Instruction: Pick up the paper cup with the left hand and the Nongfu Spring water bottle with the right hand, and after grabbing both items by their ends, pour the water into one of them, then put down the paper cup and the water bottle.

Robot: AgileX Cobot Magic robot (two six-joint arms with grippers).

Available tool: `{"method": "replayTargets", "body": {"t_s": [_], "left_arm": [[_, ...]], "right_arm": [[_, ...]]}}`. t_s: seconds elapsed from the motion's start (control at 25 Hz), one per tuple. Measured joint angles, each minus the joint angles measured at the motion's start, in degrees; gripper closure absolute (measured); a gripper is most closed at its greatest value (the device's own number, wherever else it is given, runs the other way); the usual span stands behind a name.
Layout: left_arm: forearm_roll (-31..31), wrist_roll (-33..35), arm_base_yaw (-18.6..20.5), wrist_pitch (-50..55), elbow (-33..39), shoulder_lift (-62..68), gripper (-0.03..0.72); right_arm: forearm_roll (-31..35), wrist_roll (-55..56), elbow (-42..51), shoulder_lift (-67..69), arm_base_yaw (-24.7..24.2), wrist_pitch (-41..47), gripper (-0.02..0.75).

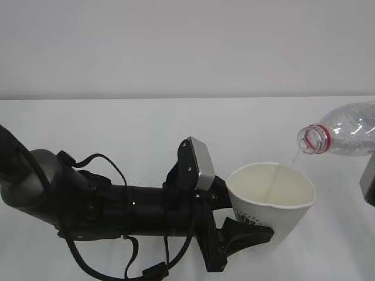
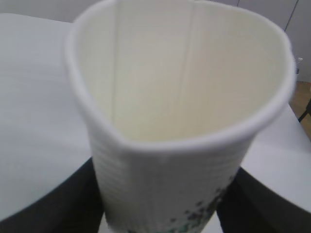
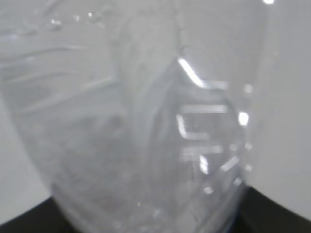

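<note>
You are mid-pour: left hand (image 1: 246,237) grips the paper cup (image 1: 272,202) low, right hand (image 1: 369,181) clamps the tilted Nongfu Spring water bottle (image 1: 343,136), water (image 1: 280,175) streaming in; set-down remains.

The left hand (image 1: 246,234) is stretched out nearly level, from an elbow at the left side toward the middle of the exterior view. Black cables are looped along its forearm, and a silver-grey plate (image 1: 202,164) is carried on top of the wrist, just behind the jaws. Its jaws are closed around the lower wall of the paper cup (image 1: 272,202), which is gripped between them. The right hand (image 1: 369,184) is seen only as a dark edge; in its wrist view the bottle (image 3: 141,121) is clamped between its jaws.
</note>
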Motion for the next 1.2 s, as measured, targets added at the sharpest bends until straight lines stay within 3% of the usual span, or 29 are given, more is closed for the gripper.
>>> {"method": "replayTargets", "body": {"t_s": [1.2], "left_arm": [[0.0, 0.0, 0.0, 0.0, 0.0, 0.0, 0.208]], "right_arm": [[0.13, -1.28, 0.0, 0.0, 0.0, -0.1, 0.349]]}}
